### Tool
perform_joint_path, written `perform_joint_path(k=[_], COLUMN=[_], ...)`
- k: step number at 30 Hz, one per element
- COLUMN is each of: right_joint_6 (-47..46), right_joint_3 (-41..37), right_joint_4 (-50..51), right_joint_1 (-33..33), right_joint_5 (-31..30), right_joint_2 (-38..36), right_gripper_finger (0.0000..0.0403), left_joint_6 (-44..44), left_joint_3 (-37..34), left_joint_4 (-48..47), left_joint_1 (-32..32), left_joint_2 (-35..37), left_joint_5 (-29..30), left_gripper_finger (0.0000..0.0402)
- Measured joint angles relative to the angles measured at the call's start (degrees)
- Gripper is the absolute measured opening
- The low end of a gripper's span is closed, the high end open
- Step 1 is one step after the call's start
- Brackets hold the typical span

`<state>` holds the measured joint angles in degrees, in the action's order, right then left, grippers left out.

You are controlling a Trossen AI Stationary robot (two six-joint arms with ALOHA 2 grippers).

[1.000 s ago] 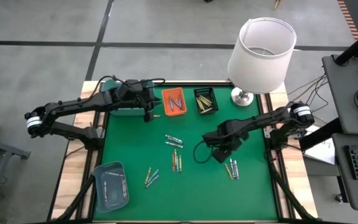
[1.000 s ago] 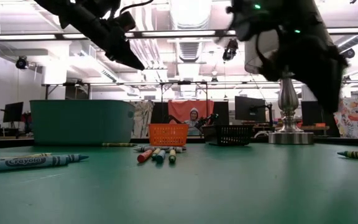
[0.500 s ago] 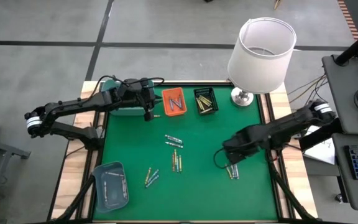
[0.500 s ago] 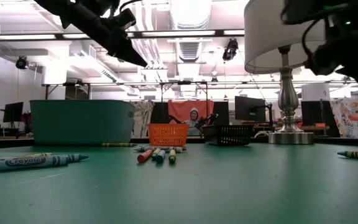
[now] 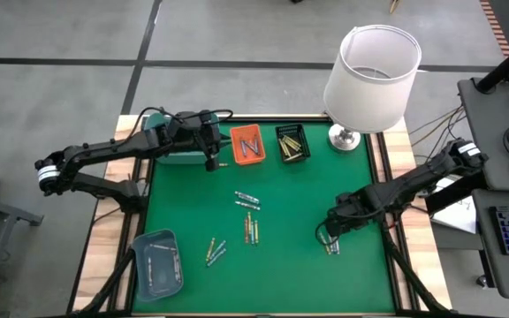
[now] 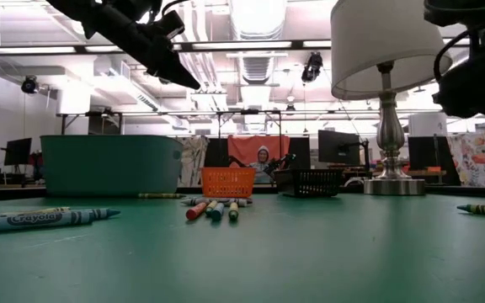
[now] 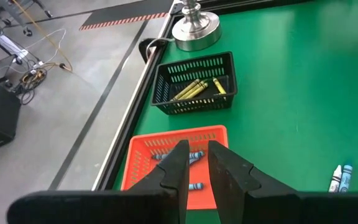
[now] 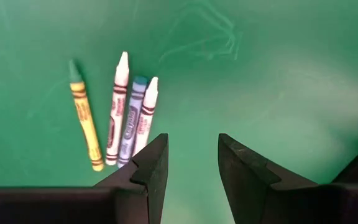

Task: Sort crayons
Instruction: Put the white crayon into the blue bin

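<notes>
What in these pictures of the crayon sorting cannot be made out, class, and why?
- Inside of the teal bin: low view, its wall hides it; high view, the left arm covers it.
- Colours of the crayons in the grey tray: high view, too small.
- Right gripper: low view, cut off by the edge.

Grey concrete floor (image 5: 237, 35) surrounds the green table (image 5: 290, 194) — a white-shaded lamp (image 5: 371, 75) at its far corner, ceiling strip lights (image 6: 226, 45), monitors (image 6: 337, 147) behind.
</notes>
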<state>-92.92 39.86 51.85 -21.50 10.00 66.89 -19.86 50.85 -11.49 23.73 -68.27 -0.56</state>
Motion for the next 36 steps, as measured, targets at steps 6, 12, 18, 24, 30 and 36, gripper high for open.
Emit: perform_joint_path(k=[6, 12, 18, 24, 30, 36], right_joint_6=[0.0, -2.4, -4.6, -4.7, -3.9, -3.1], right_joint_3=[-0.1, -0.2, -0.6, -0.8, -0.8, -0.8], right_joint_4=[-1.3, -2.1, -4.8, -7.0, -8.5, -9.5], right_joint_1=[-2.7, -4.6, -5.2, -5.1, -5.1, -5.1], right_joint_5=[0.0, -1.0, -4.6, -7.7, -7.6, -7.3], right_joint_2=[1.1, 1.2, 1.5, 3.5, 7.8, 10.6], right_gripper_finger=[0.0127, 0.0127, 0.0127, 0.0127, 0.0127, 0.0127], left_joint_6=[0.6, 1.4, 1.4, 1.4, 1.4, 1.5], left_joint_3=[0.0, 0.0, 0.0, 0.0, 0.0, 0.0], left_joint_4=[0.0, 0.0, 0.0, 0.0, 0.0, 0.0], left_joint_1=[0.0, 0.0, 0.0, 0.0, 0.0, 0.0], left_joint_2=[0.0, 0.0, 0.0, 0.0, 0.0, 0.0], left_joint_5=[0.0, 0.0, 0.0, 0.0, 0.0, 0.0], left_gripper_finger=[0.0043, 0.0043, 0.0043, 0.0043, 0.0043, 0.0043])
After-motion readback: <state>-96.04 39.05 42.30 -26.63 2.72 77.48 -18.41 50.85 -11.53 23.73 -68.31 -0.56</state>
